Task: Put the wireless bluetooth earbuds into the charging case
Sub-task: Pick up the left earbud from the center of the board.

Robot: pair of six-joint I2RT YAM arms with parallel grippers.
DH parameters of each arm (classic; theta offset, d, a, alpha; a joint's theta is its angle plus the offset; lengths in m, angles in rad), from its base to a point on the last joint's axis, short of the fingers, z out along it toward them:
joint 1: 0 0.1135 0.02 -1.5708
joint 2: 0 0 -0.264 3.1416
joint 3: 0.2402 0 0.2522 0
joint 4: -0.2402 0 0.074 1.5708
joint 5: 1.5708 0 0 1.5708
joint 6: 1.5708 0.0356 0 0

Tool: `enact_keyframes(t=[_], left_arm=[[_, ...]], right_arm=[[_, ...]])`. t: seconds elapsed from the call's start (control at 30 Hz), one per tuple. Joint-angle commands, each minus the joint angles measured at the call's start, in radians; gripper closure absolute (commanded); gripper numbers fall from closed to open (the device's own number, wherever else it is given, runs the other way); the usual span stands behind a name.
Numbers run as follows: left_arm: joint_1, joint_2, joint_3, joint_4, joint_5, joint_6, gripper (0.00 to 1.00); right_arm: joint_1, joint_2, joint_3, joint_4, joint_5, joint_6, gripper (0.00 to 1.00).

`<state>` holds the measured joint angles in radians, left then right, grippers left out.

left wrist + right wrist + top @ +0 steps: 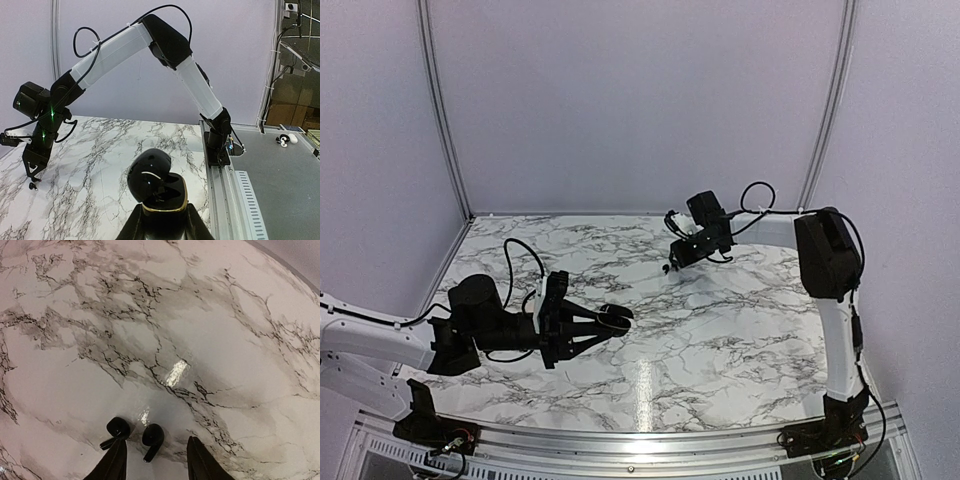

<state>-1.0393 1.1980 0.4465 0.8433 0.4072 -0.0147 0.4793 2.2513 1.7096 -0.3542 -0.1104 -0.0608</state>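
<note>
My left gripper [613,321] is shut on the charging case [165,197], a black rounded case with a gold rim. Its lid [147,172] stands open and the dark wells show inside. Two black earbuds lie side by side on the marble at the back of the table. In the right wrist view one earbud [152,436] lies between the fingers of my right gripper [157,440], which is open and low over the table. The other earbud [118,428] sits at the tip of the left finger [114,462]. The left wrist view shows that gripper [34,176] just above an earbud [33,186].
The marble table [720,330] is walled in by white panels at the back and sides. A metal rail [225,200] runs along its near edge by the right arm's base [218,147]. Small white items [287,140] lie on the grey surface beyond.
</note>
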Motion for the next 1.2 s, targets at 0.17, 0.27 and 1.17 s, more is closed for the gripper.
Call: enact_keyframes(t=[0.17,0.27,1.17], left_arm=[[0.007,-0.016,-0.003,0.021,-0.013,0.009,1.00],[0.007,-0.015,-0.006,0.020,-0.014,0.009,1.00],[0.008,-0.022,-0.015,0.020,-0.019,0.025,1.00]], right_arm=[[0.002,0.070,0.115,-0.048,0.040,-0.026,0.65],[0.002,0.092,0.129,-0.063,0.051,-0.036,0.67],[0.107,-0.250,-0.274,-0.075,-0.043,-0.056,0.88]])
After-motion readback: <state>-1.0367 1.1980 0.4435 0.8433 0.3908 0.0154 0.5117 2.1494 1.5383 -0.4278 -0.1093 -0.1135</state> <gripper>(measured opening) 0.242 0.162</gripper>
